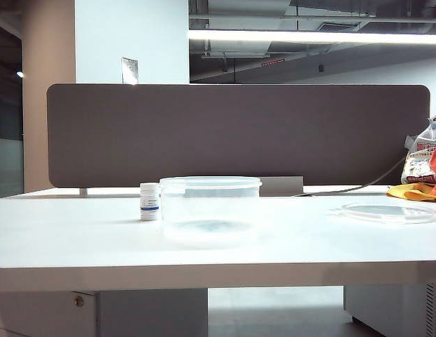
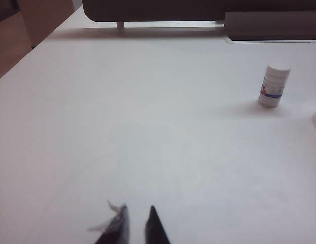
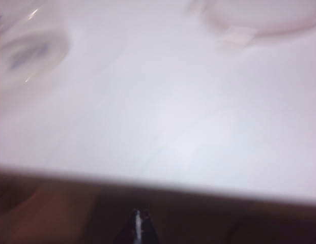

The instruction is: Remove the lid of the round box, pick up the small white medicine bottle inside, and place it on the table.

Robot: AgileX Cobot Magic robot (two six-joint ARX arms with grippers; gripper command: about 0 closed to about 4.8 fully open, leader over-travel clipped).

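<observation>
On the white counter (image 1: 77, 239) the small white medicine bottle (image 1: 149, 201) stands upright, just left of the round box (image 1: 210, 208) and a little apart from it. That clear tub is open and holds nothing that shows. Its lid (image 1: 390, 212) lies flat well to the right, near the counter's right end (its pull tab shows in the right wrist view, blurred). Behind everything runs a dark partition panel (image 1: 239, 133), with a bag (image 1: 423, 160) at the far right. Neither arm appears in the exterior view. From its wrist camera, the left claw (image 2: 137, 223) hovers low over bare counter with its tips a narrow gap apart, holding nothing, the bottle well off. The right claw (image 3: 139, 223) is closed and empty, back beyond the counter's near edge.
</observation>
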